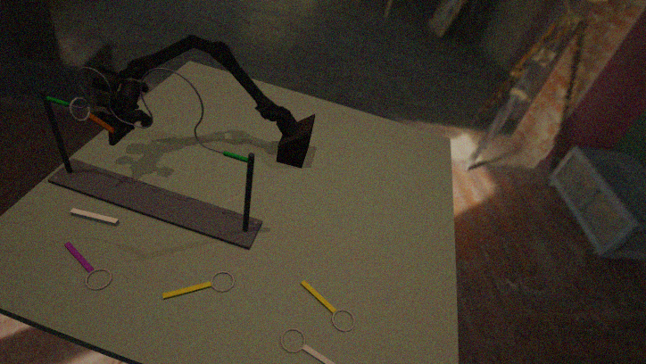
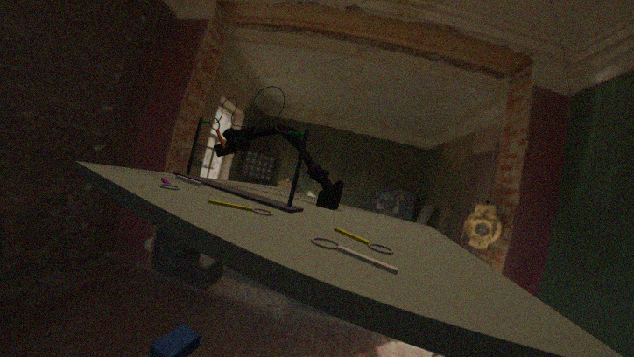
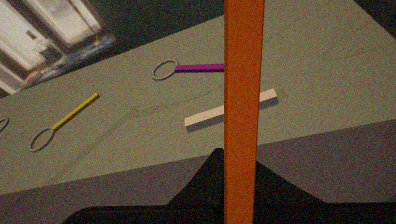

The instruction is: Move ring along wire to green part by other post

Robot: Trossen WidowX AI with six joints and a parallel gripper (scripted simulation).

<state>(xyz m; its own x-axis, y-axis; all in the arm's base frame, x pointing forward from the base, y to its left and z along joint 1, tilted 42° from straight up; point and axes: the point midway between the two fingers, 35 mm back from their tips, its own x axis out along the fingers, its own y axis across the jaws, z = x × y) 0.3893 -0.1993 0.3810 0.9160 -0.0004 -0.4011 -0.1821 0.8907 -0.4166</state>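
Note:
The ring (image 1: 80, 119) is at the inner end of the left green part (image 1: 57, 101) (image 2: 206, 121), beside the left post (image 1: 57, 136) (image 2: 193, 148). Whether the ring touches the wire cannot be told. Its orange handle (image 1: 101, 122) (image 2: 220, 137) (image 3: 243, 100) slants down to my gripper (image 1: 113, 131) (image 2: 221, 146), which is shut on it near its lower end. The thin grey wire (image 1: 202, 106) (image 2: 284, 100) winds in loops close in front of the arm in the top view. It ends at the right green part (image 1: 236, 156) (image 2: 294, 132) by the right post (image 1: 248, 194) (image 2: 298, 171).
The posts stand on a long base board (image 1: 158, 203). On the table lie a pale bar (image 1: 94, 216) (image 3: 267, 97), a magenta-handled ring (image 1: 78, 256) (image 3: 200, 68), two yellow-handled rings (image 1: 187, 289) (image 1: 318, 296) and a pale-handled ring (image 1: 318, 354) (image 2: 368, 258).

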